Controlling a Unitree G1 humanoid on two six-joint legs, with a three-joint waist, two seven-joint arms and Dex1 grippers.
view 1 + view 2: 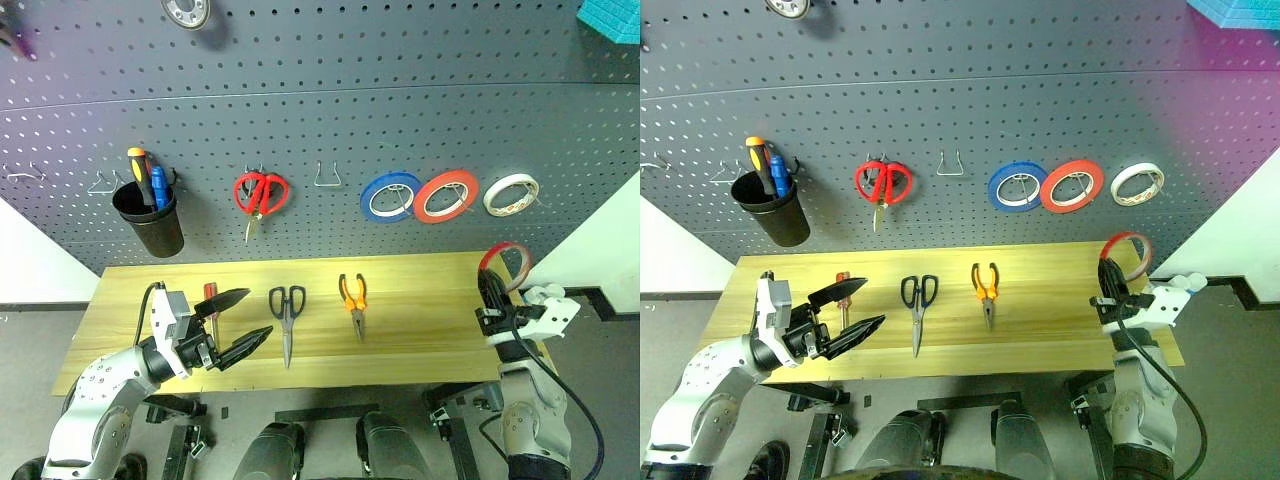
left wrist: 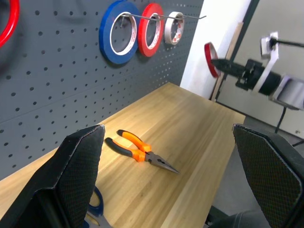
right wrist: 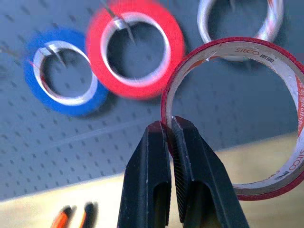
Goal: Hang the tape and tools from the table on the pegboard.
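The right hand [image 3: 170,130] pinches the rim of the thin red tape [image 3: 237,118], holding the ring upright above the tabletop [image 1: 420,320], below the white roll [image 1: 510,193] on the pegboard [image 1: 350,110]. The left hand [image 1: 243,320] stands spread wide and empty, the screwdriver [image 1: 211,298] just behind it, scissors [image 1: 287,318] and pliers [image 1: 353,300] lying beyond its fingertips.

We see the table [image 1: 420,300] bearing screwdriver [image 1: 211,297], scissors [image 1: 287,315] and pliers [image 1: 353,300], between our grippers.
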